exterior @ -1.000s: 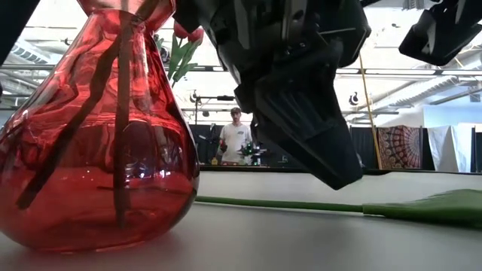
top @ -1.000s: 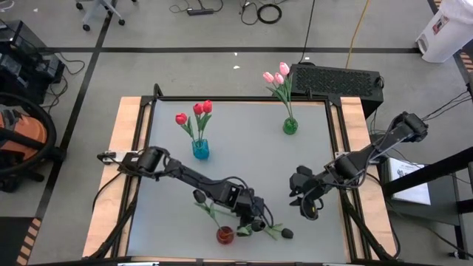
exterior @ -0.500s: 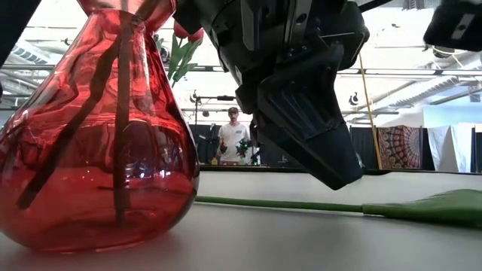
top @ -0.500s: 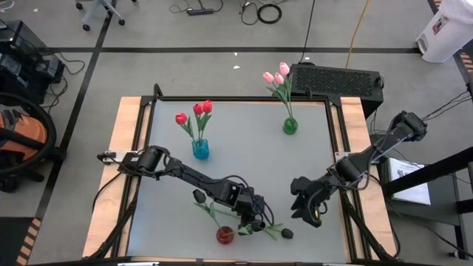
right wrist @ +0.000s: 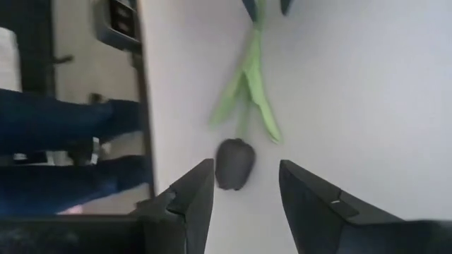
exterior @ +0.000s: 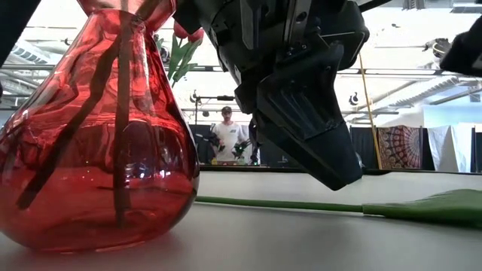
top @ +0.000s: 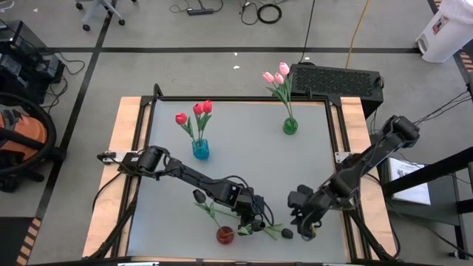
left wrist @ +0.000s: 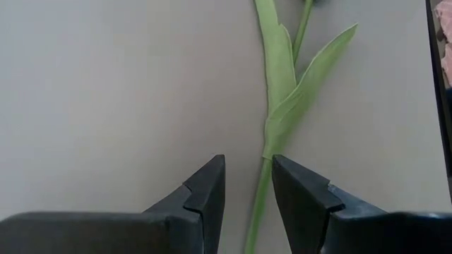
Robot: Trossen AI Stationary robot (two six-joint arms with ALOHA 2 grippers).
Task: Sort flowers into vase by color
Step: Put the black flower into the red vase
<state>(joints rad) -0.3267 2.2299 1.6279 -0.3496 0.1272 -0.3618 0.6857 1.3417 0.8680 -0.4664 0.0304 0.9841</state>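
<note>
A black tulip lies flat on the table near its near edge; its head [top: 286,233] [right wrist: 235,164] points toward the table's right, and its green stem [left wrist: 258,204] and leaves [exterior: 429,207] rest on the top. My left gripper [top: 259,225] [left wrist: 247,166] is open, with one finger on each side of the stem, and I see no touch. My right gripper [top: 304,227] [right wrist: 244,173] hovers open just right of the head. The red vase [top: 225,235] [exterior: 98,150] stands next to the left gripper and holds a dark-headed tulip [top: 199,196].
A blue vase with three red tulips [top: 200,148] stands at the far left, and a green vase with pink tulips [top: 290,125] at the far right. A black keyboard-like box [top: 336,77] lies beyond the far edge. A person [exterior: 226,139] stands in the room behind.
My right gripper has moved toward the table's near edge and down, nearing the lying tulip's black head, and its wrist has rolled. The left gripper, the tulip and the vases have kept still.
</note>
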